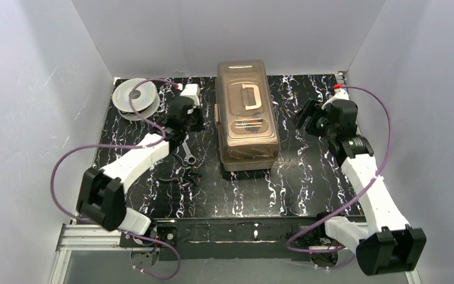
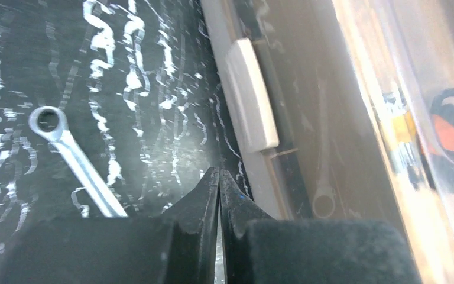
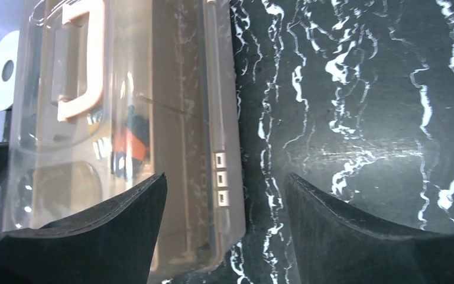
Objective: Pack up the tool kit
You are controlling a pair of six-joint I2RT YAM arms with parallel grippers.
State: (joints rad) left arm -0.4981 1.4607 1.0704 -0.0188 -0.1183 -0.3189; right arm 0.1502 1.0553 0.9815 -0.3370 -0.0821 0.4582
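The tool kit [image 1: 246, 115] is a big beige box with a smoky translucent lid and a pinkish handle [image 3: 86, 56], standing closed at mid-table. Its beige latch [image 2: 251, 97] shows on the side in the left wrist view. My left gripper [image 1: 200, 120] is shut and empty, just left of the box, its fingertips [image 2: 219, 173] beside the middle of the box's left side. My right gripper [image 1: 305, 116] is open and empty, to the right of the box [image 3: 124, 118], its left finger [image 3: 124, 219] in front of the box's corner.
A silver wrench [image 1: 188, 155] lies on the black marbled mat left of the box, also in the left wrist view [image 2: 74, 157]. Small dark tools [image 1: 184, 176] lie near it. A round grey wire spool [image 1: 135, 98] sits at the back left. White walls enclose the table.
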